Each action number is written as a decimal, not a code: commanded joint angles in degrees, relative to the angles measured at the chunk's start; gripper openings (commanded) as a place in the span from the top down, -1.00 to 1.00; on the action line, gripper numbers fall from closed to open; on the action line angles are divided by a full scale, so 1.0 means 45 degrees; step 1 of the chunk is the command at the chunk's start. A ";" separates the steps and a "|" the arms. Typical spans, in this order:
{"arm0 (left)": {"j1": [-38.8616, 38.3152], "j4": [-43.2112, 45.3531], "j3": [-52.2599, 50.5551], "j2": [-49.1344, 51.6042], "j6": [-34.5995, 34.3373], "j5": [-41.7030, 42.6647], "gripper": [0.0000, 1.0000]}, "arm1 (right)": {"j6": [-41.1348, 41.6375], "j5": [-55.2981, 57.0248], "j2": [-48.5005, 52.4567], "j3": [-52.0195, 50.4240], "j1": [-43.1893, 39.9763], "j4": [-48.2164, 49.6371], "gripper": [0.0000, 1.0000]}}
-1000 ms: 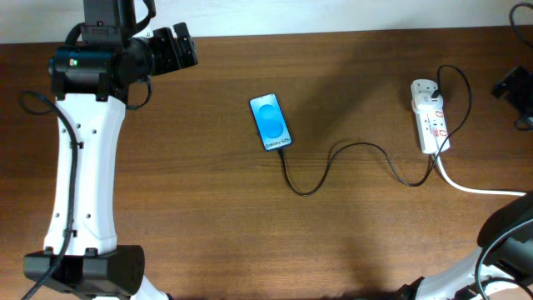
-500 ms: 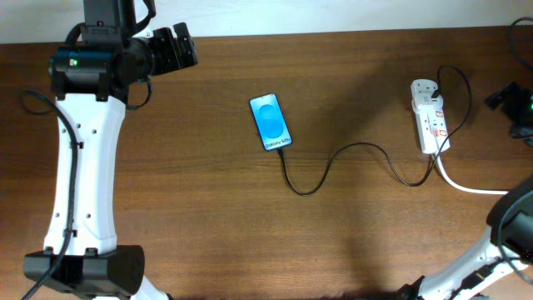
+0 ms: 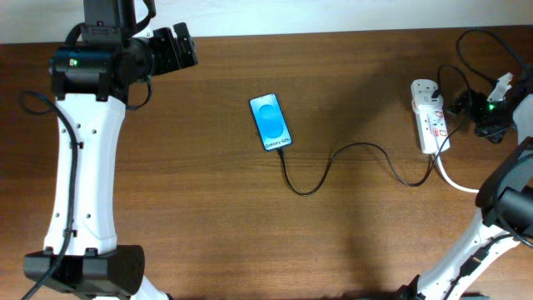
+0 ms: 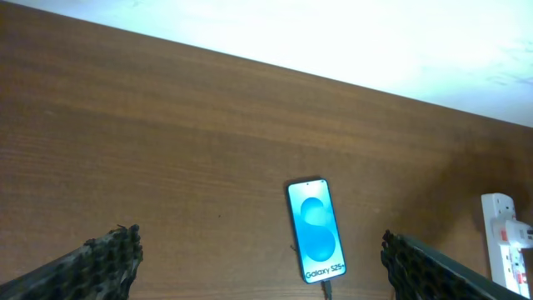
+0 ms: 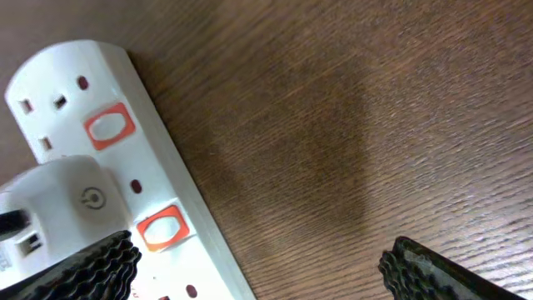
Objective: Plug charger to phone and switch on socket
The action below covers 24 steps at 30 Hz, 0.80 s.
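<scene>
The phone is laid screen-up at mid-tabletop. The charger is run from its lower end in a curl to the socket at the right. The right end effector is spread wide just beside the socket. The left end effector is spread wide, well apart from the phone.

The phone, low in the middle of the left wrist view, reads "Galaxy S25" in dark print at its lower end. At the lower left of the right wrist view, a white plug on the socket bears a power symbol.
</scene>
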 commanded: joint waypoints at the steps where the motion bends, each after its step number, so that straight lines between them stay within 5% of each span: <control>1: 0.0053 0.0015 0.0131 -0.0063 0.0155 0.0087 -0.98 | -0.0151 0.0340 0.0301 0.0102 0.0165 0.0000 -0.96; 24: 0.0053 0.0015 0.0131 -0.0063 0.0151 0.0087 -0.98 | -0.0223 0.0335 0.0646 0.0049 0.0525 -0.0107 -0.97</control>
